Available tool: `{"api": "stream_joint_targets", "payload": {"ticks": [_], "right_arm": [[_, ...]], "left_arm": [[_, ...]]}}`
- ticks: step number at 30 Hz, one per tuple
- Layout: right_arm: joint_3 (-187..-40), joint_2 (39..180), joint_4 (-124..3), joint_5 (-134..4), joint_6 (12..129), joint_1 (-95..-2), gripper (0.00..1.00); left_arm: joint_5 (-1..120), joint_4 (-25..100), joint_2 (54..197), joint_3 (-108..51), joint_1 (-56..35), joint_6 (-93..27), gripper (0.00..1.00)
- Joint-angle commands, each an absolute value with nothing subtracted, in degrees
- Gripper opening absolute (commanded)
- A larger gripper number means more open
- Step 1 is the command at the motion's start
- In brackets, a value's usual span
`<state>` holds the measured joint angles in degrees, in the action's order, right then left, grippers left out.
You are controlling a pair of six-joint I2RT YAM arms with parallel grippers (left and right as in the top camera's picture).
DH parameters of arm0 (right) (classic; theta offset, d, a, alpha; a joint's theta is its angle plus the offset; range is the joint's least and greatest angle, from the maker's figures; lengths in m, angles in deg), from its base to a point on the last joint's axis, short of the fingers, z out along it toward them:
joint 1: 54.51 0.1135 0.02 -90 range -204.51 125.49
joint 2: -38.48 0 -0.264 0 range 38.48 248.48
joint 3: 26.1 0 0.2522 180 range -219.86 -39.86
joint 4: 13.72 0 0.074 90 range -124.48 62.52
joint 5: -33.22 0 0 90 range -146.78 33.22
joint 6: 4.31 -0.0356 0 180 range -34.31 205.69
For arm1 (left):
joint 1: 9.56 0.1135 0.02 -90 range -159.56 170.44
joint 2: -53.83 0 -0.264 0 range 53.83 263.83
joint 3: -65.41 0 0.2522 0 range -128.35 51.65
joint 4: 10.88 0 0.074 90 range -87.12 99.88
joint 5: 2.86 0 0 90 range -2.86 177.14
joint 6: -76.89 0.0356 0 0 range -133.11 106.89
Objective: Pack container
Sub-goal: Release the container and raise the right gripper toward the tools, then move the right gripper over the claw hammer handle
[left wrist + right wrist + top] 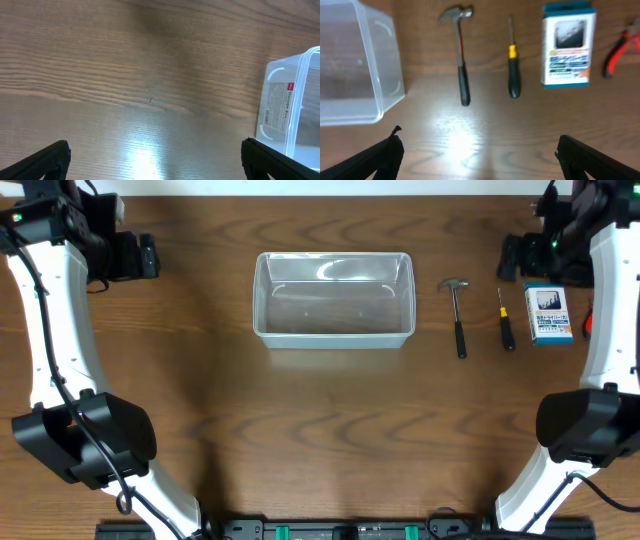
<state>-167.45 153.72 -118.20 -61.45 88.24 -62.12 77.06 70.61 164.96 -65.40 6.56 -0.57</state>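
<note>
**Both my grippers wide open, tub sitting mid-table**

My left gripper (156,162) hangs over bare wood with its two black fingers (47,161) spread to the far corners of my left wrist view, nothing between them. My right gripper (480,160) is spread just as wide and grips nothing either.

The container (262,300) stands upright on the table (320,440), roughly midway between my two arms and toward the far side. From my left wrist I see one of its rounded end walls, which carries a white label reading "Storage Box". From my right wrist I see its opposite corner at the left edge of the view.

To the right of the container, a row of things lies flat on the wood, each apart from the next. First comes the hammer (461,60), near the tub, with its head pointing away from me. Next is a screwdriver (512,65) with a black handle and a yellow band. After that lies the small blue-and-white box (568,47). Last is a red-handled tool (619,50), probably pliers, though the frame edge cuts it off.
</note>
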Motion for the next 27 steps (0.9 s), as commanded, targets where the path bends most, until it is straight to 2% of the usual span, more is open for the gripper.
{"api": "stream_joint_targets", "payload": {"ticks": [1, 9, 20, 27], "right_arm": [[-162.75, 154.12, -117.04, -63.81, 91.56, -61.19, 0.99], [-155.65, 154.12, -114.4, -70.5, 87.45, -61.16, 0.99], [-147.61, 154.12, -103.84, -64.53, 93.7, -57.51, 0.99], [-145.68, 154.31, -95.75, -57.89, 91.32, -52.84, 0.99]], "left_arm": [[77.54, 70.76, 164.78, -65.45, 6.75, 0.59, 0.98], [77.54, 70.76, 164.78, -65.45, 6.75, 0.59, 0.98], [77.54, 70.76, 164.78, -65.45, 6.75, 0.59, 0.98], [77.56, 70.76, 164.78, -65.45, 6.75, 0.59, 0.98]]}}
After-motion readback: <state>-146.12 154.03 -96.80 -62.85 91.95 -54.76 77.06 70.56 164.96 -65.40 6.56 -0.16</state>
